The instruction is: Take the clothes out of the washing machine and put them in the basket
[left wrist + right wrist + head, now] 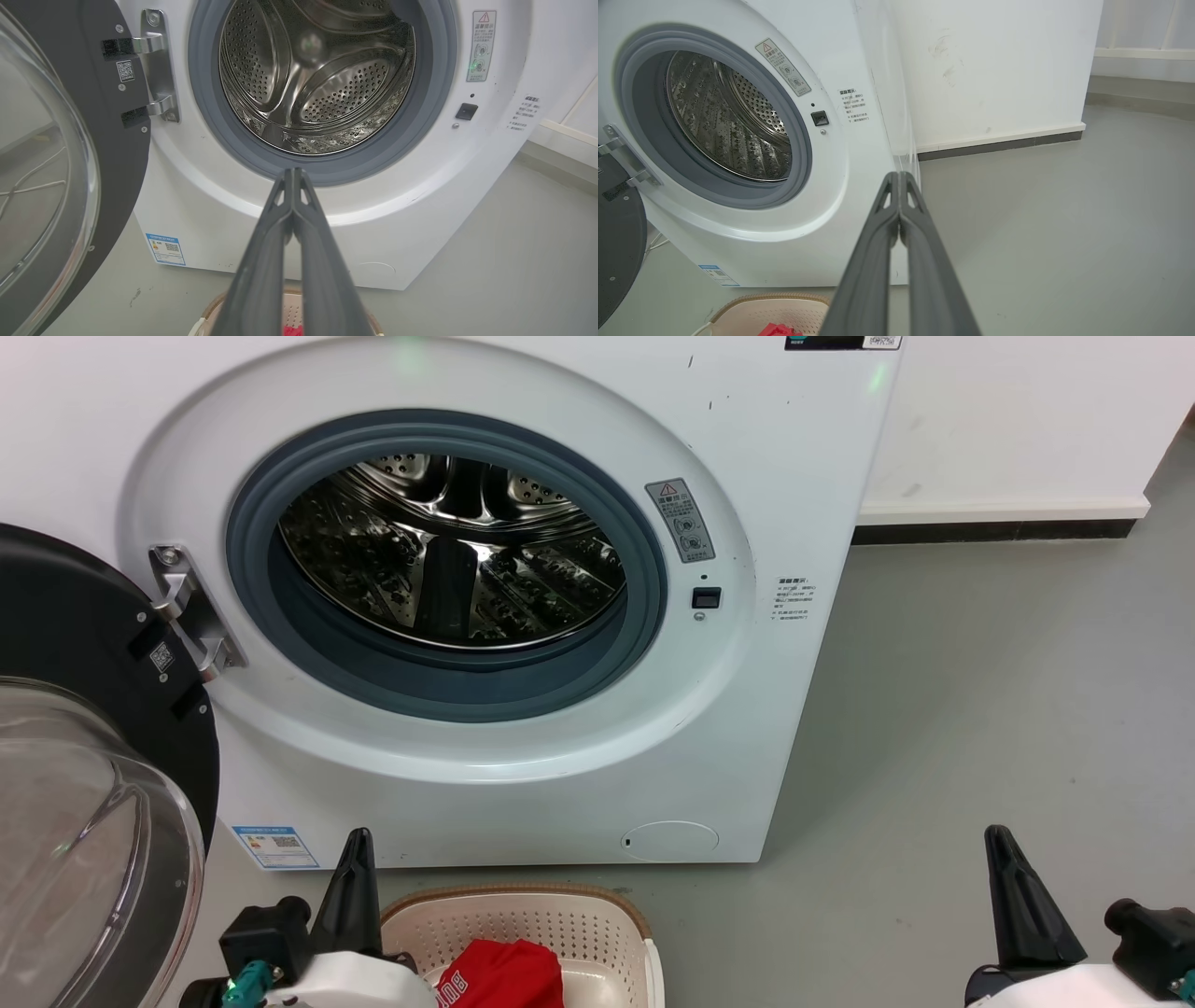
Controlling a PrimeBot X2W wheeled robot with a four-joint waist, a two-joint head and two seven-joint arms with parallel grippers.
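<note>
One washing machine (523, 747) across the upper frame, door (84, 784) wide open at far left, drum (448, 551) bare and gleaming. One basket (523, 905) at bottom centre, one heap of red clothes (499, 975) inside it. Looks finished: nothing visible left to fetch. Two grippers: left gripper (358, 840) lower left, right gripper (997, 835) lower right, jaws pressed together on both, pinching nothing.

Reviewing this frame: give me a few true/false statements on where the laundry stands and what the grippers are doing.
1. The clothes lie in the basket. True.
2. The washing machine has its door open. True.
3. The drum holds another garment. False: what shows of it looks empty.
4. The left gripper grips the clothes. False: it is shut on nothing.
5. The right gripper is shut. True.
</note>
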